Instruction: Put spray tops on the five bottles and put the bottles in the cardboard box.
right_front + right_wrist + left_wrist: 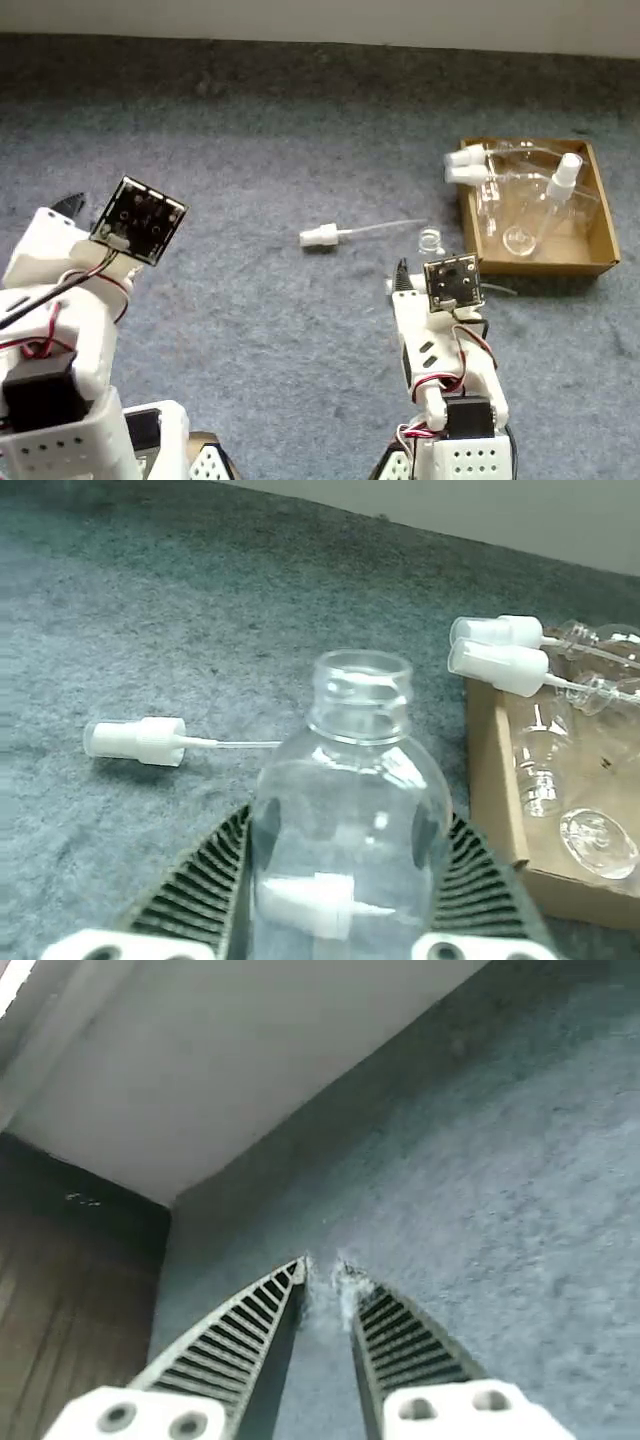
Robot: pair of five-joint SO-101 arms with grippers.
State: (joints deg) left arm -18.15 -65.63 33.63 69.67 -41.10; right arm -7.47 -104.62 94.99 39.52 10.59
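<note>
Bottle [345,810], clear and uncapped, sat clamped between the fingers of your right gripper [347,825], with the loose spray top [320,237] on the grey carpet [250,180] to one side and the cardboard box [590,262] on the other. Your left gripper [322,1270], fingers barely apart and empty, pointed at carpet near a pale wall [250,1050].
</note>
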